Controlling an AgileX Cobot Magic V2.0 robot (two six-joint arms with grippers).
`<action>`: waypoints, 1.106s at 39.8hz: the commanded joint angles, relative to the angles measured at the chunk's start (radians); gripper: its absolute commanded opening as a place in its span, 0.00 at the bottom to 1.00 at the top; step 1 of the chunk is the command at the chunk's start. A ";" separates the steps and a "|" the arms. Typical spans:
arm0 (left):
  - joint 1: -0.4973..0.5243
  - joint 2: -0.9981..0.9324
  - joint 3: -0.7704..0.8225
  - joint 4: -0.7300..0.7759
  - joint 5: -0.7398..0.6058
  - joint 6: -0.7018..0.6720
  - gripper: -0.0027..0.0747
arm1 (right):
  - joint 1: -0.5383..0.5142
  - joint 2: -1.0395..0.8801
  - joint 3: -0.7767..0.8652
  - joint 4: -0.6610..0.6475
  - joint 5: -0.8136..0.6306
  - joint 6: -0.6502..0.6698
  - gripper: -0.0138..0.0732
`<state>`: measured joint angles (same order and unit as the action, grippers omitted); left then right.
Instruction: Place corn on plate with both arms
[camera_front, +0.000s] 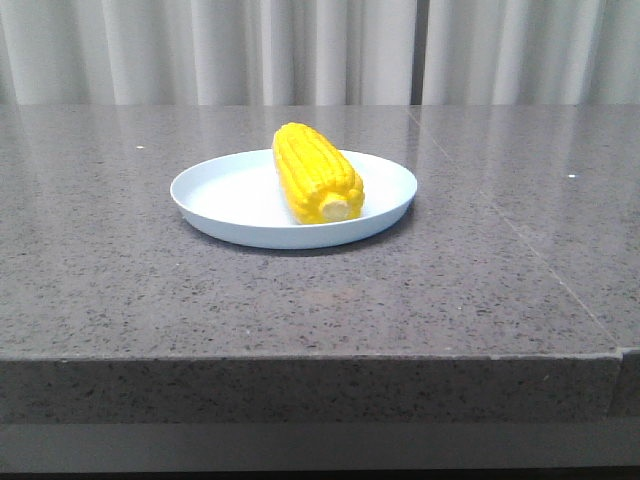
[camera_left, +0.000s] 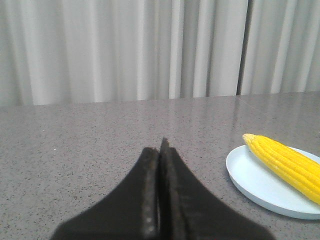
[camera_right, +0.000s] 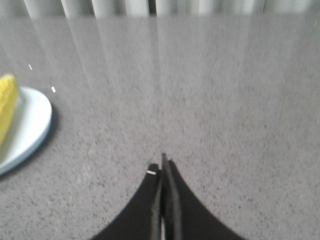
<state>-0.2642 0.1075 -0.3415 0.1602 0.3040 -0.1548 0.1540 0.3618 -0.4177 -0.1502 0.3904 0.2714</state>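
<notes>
The bright yellow corn (camera_front: 316, 172) lies on the pale blue-white plate (camera_front: 220, 195) in the middle of the grey stone table, its pale stub end toward the camera. Neither arm shows in the front view. In the left wrist view my left gripper (camera_left: 161, 149) is shut and empty above the table, with the plate (camera_left: 255, 182) and the corn (camera_left: 287, 164) off to one side. In the right wrist view my right gripper (camera_right: 162, 165) is shut and empty, apart from the plate (camera_right: 30, 122) and the corn (camera_right: 6, 107) at the picture's edge.
The grey speckled table (camera_front: 120, 290) has its front edge close to the camera. White curtains (camera_front: 320, 50) hang behind the far edge. A seam in the tabletop (camera_front: 520, 240) runs along the right side.
</notes>
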 joint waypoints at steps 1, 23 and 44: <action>0.001 0.009 -0.028 0.003 -0.088 -0.005 0.01 | -0.001 -0.091 0.015 -0.022 -0.133 -0.014 0.09; 0.001 0.009 -0.028 0.003 -0.088 -0.005 0.01 | -0.002 -0.184 0.036 -0.021 -0.143 -0.014 0.09; 0.001 0.009 -0.028 0.003 -0.088 -0.005 0.01 | -0.002 -0.184 0.036 -0.021 -0.143 -0.014 0.09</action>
<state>-0.2642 0.1075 -0.3415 0.1602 0.3040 -0.1548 0.1540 0.1692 -0.3586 -0.1502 0.3310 0.2688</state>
